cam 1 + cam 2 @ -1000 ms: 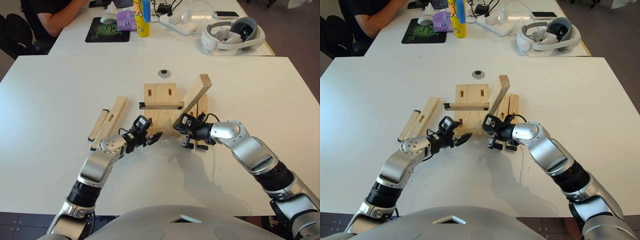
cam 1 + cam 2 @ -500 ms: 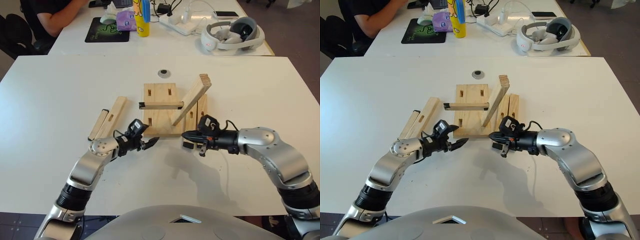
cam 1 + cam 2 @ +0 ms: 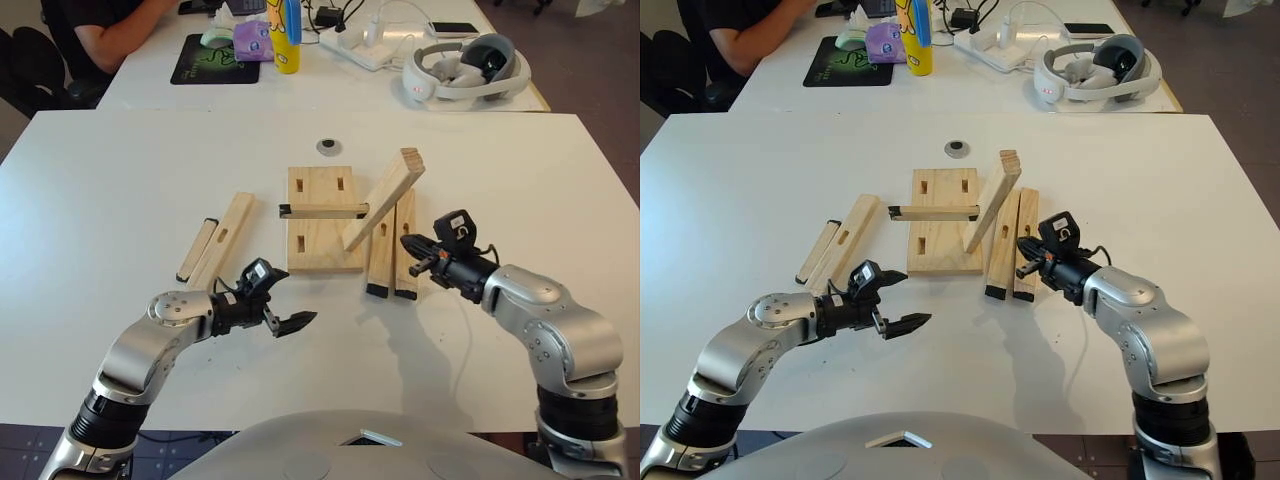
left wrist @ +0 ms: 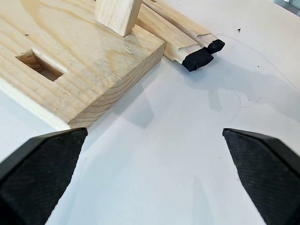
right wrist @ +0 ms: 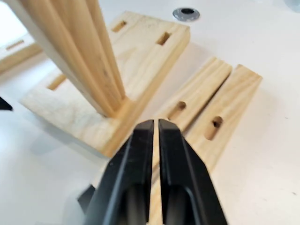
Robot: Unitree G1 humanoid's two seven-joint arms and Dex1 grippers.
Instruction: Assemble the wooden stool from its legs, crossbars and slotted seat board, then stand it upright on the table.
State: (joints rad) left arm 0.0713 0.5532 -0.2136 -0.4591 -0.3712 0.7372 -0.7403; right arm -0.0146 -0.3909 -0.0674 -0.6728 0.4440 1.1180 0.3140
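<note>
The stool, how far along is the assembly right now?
Barely started. One leg leans tilted on the seat board, a crossbar meeting it. Nothing is in hand: the left end effector is open, the right end effector shut, both empty. To do: two legs beside the board, two pieces opposite, then standing it up.

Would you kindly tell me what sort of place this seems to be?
Probably an office or lab: white tables, with a headset, a power strip and a mouse mat on the far one.
</note>
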